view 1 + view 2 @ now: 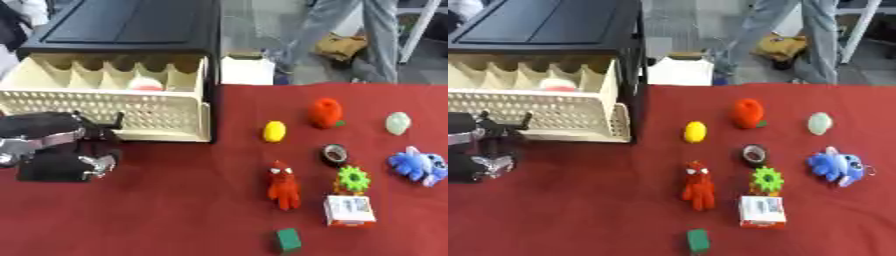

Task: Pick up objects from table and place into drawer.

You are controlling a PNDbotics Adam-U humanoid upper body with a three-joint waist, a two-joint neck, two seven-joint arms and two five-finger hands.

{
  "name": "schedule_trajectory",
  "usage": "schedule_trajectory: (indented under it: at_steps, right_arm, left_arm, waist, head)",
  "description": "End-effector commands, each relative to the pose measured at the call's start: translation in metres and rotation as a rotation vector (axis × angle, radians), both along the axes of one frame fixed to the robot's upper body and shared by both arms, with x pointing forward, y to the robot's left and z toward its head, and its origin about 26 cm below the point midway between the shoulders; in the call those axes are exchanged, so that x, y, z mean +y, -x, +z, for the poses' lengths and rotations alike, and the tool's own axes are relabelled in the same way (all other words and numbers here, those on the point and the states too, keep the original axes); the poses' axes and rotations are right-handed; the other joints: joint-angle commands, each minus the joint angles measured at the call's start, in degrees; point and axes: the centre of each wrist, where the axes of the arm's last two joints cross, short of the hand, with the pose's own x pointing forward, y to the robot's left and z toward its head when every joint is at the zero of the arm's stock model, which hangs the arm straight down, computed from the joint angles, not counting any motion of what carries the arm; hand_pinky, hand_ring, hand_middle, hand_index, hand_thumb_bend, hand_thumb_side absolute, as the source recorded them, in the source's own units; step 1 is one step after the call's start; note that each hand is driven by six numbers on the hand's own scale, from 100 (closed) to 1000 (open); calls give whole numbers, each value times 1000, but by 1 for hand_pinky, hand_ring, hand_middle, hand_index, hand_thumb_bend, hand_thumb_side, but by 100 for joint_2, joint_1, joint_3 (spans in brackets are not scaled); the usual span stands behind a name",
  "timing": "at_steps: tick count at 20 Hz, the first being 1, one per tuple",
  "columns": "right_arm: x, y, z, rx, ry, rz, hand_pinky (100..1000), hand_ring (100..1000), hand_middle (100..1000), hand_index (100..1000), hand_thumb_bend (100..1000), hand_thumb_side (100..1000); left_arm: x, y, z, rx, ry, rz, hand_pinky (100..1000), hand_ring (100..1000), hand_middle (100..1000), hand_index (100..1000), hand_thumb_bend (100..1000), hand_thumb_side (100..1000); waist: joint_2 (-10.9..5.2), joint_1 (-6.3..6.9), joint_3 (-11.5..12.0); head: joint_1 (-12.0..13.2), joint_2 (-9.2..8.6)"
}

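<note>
View from the head camera over the red table [175,210]. My left hand [66,150] sits at the left edge, just in front of the cream drawer [105,107], which stands pulled out of the black cabinet [131,25]; I cannot tell whether its fingers are spread or curled, as they merge into one dark mass. My right hand shows in neither view. Inside the drawer lies a pale round thing with a red patch [147,84], too blurred for me to name.

On the cloth, well apart from the drawer: a yellow ball [275,131], an orange plush fruit [325,112], a pale green egg shape [398,123], a dark tape roll [334,154], a blue plush toy [417,166], a green gear [353,179] touching a white and red box [350,210], a red plush figure [283,186], and a green block [288,240] nearest me.
</note>
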Motion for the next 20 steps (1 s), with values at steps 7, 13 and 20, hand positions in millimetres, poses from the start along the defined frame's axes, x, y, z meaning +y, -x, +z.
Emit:
schedule_trajectory:
  at_steps: [7,13,20]
  right_arm:
    - [-1,3,8,-22,15,5,691,698,676,791,100,842]
    - [-1,3,7,-20,15,7,691,698,674,791,100,840]
    - [-1,3,6,-19,14,9,692,697,673,791,100,837]
  left_arm:
    - [1,-9,12,5,15,86,386,623,640,913,100,1000]
    - [-3,-18,16,-30,49,96,376,610,629,910,100,1000]
    - [-5,-31,16,-48,73,113,371,604,619,908,100,1000]
  waist:
    - [-76,-5,-14]
    - [-67,-11,-22]
    - [-48,-11,-37]
  head:
    - [19,-96]
    - [25,-114]
    - [37,-152]
